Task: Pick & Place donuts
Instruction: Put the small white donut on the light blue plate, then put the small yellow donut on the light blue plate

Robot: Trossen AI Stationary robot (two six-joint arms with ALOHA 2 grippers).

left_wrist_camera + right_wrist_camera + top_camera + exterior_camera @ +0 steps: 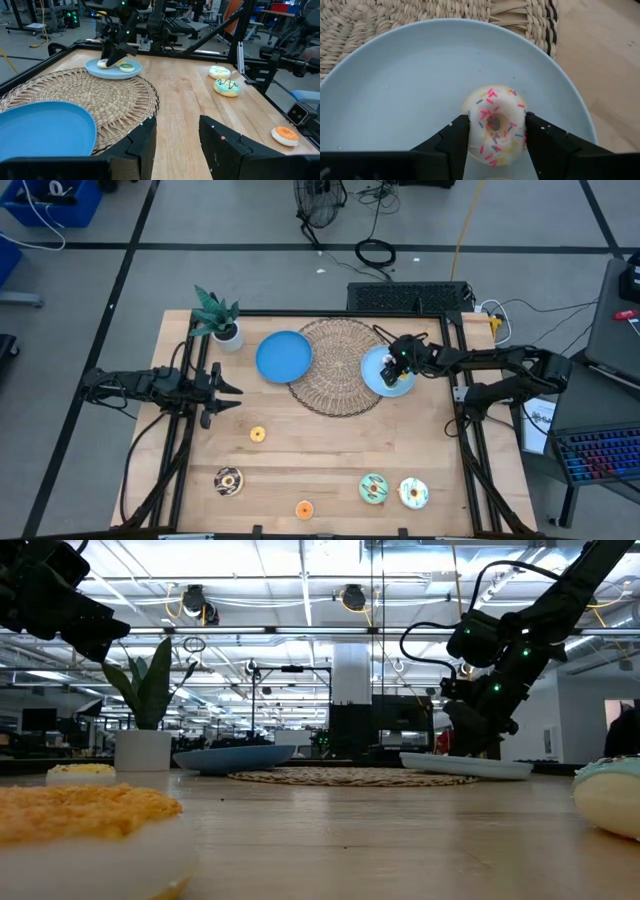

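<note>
While the right claw [495, 137] hangs low over the pale blue plate [410, 95] at the right edge of the wicker mat [335, 365], its two fingers sit against either side of a white sprinkled donut [495, 122] that lies on that plate; whether they press it or merely flank it I cannot tell. From the left wrist view a second, green-topped donut [126, 67] lies on the same plate, just beside the claw.

On the left side of the tabletop [320, 455] the left claw [228, 392] waits above the wood, its fingers apart and holding nothing. A darker blue plate [284, 356] rests on the mat's left edge, near a small potted plant [218, 318].

Five more donuts lie on the bare wood toward the front edge: a tiny orange-yellow one [257, 434] near the left claw, a chocolate one [228, 481], a tiny orange one [304, 509] at the front, a green-frosted one [373, 488], and a white-frosted one [413, 493] just beside it.
</note>
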